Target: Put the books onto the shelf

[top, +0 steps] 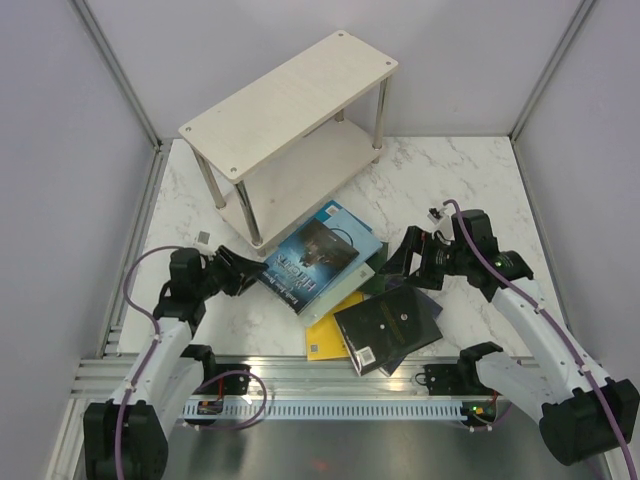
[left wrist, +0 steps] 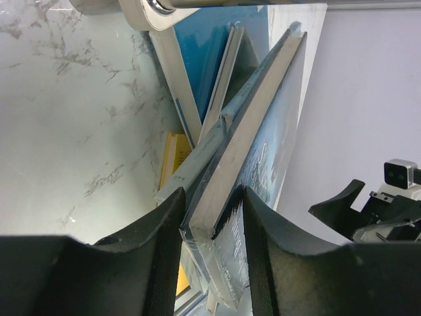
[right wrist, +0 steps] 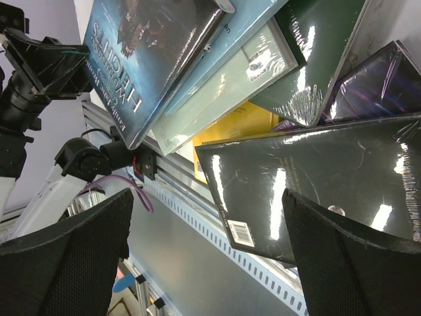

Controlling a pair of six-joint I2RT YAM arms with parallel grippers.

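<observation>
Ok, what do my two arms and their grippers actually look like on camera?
Both look alike: the left arm and right arm have white link shells between black joints, each trailed by a purple cable. The left gripper and right gripper are black, with broad matte fingers that taper toward the tips.

A white marbled table (top: 450,180) bears a two-tier shelf (top: 290,95) at the far side and a sprawled pile of books (top: 352,290) nearer the front.
</observation>
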